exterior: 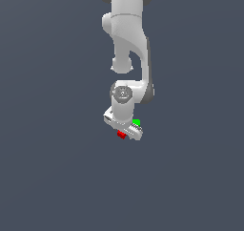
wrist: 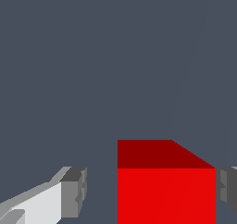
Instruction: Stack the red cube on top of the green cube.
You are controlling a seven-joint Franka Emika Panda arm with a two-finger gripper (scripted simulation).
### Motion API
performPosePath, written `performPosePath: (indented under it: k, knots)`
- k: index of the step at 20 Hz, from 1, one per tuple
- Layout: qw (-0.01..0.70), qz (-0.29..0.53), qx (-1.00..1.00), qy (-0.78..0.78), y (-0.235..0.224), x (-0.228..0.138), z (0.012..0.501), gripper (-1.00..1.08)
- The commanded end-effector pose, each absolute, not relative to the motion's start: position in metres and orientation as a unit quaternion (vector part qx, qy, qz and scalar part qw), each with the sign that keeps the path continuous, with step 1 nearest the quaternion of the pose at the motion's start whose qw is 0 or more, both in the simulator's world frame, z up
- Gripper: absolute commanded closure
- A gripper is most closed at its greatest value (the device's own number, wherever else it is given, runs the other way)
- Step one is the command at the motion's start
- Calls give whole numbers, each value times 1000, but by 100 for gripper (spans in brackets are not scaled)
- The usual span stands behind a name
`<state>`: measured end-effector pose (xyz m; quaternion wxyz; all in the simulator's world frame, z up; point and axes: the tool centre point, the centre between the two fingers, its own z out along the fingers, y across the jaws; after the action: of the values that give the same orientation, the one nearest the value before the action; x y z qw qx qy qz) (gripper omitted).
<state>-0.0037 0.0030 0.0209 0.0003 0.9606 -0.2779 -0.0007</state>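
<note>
Red cube (wrist: 166,190) between open pincer (wrist: 150,193) fingers

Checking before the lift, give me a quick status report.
End effector open, straddling red cube; one finger apart from it. Green cube separate, beside the end effector. Nothing in the way.

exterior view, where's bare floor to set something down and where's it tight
Bare floor spreads wide toward the exterior view's left, right and below the gripper. The crowded spot is under the gripper, where the red cube and green cube sit close on opposite sides of it. In the wrist view the red cube lies between the fingers.
</note>
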Motion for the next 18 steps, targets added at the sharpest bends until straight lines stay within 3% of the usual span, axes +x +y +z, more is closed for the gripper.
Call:
performPosePath:
  k: [1, 18]
  knots:
    - [0, 0, 961, -278, 3, -3, 20, 108]
    - [0, 0, 961, -278, 3, -3, 35, 108]
